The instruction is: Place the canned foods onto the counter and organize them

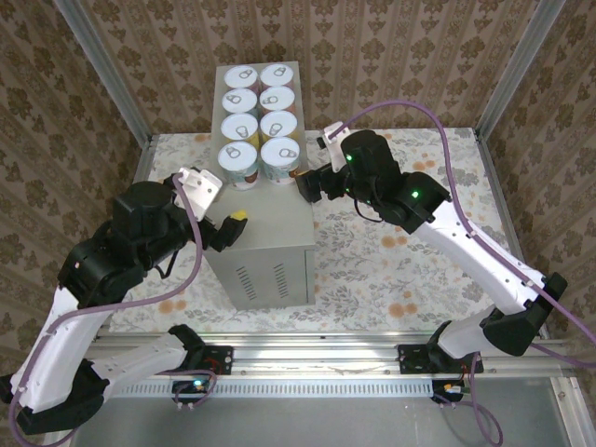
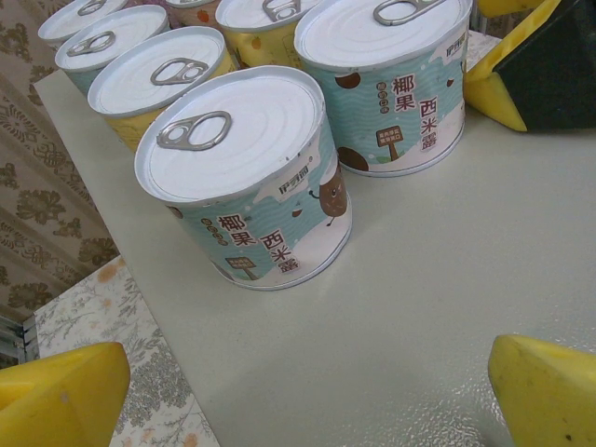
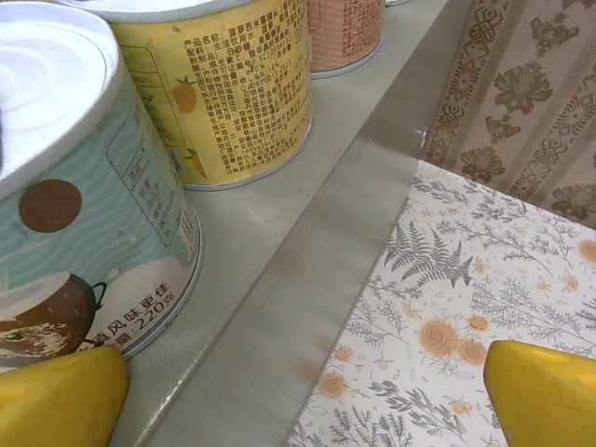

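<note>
Step in hand: final tidying is judged, since eight cans (image 1: 260, 116) are counted on the counter (image 1: 265, 237), two wide and four deep.
Doing it well: any straightening nudge is best given slowly and low on a can's wall, so that nothing is tipped or driven toward the far edge; otherwise the claws are best raised clear before being swung away.
Left pose: the left arm (image 1: 112, 261) is bent high at the elbow and reaches in from the near left.
Left claw: the left gripper (image 1: 233, 222) is held released and empty over the bare near part of the counter top, aimed at the near-left teal can (image 2: 247, 177) and apart from it.
Right pose: the right arm (image 1: 466, 242) is stretched from the near right toward the far left.
Right claw: the right gripper (image 1: 305, 183) is spread and empty at the counter's right edge, one finger (image 3: 60, 400) just beside the near-right teal can (image 3: 84, 186), contact not discernible, the other over the floral floor (image 3: 484, 298).
Far cans: a yellow can (image 3: 223, 84) is set just beyond that teal one.
</note>
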Robot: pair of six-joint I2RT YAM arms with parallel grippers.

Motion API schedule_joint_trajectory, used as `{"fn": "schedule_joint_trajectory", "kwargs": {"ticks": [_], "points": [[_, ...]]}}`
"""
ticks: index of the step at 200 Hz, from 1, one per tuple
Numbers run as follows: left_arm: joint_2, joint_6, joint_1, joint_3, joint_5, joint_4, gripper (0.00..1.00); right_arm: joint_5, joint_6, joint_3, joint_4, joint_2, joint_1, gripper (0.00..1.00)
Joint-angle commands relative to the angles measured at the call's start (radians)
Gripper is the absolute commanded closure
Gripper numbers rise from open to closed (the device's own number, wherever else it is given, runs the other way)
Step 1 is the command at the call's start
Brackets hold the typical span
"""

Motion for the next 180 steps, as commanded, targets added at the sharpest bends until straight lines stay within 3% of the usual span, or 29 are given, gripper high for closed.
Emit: {"fn": "schedule_joint_trajectory", "kwargs": {"ticks": [1, 67, 106, 142, 180], "points": [[-0.004, -0.001, 0.01, 0.015, 0.002, 0.023, 0.0, -0.013, -0.003, 0.017, -0.003, 0.038, -0.007, 0.0], [-0.003, -0.002, 0.01, 0.02, -0.008, 0.022, 0.0, 0.012, -0.007, 0.01, -0.026, -0.002, -0.009, 0.0], [0.006, -0.017, 0.013, 0.024, -0.068, 0.03, 0.0, 0.062, -0.009, -0.036, -0.066, -0.094, -0.009, 0.0], [0.037, -0.079, 0.033, 0.069, -0.225, 0.006, 0.0, 0.139, -0.011, -0.129, -0.097, -0.199, -0.009, 0.0], [0.044, -0.19, 0.119, 0.126, -0.374, -0.037, 0.0, 0.21, 0.009, -0.212, -0.145, -0.301, -0.046, 0.0]]}}
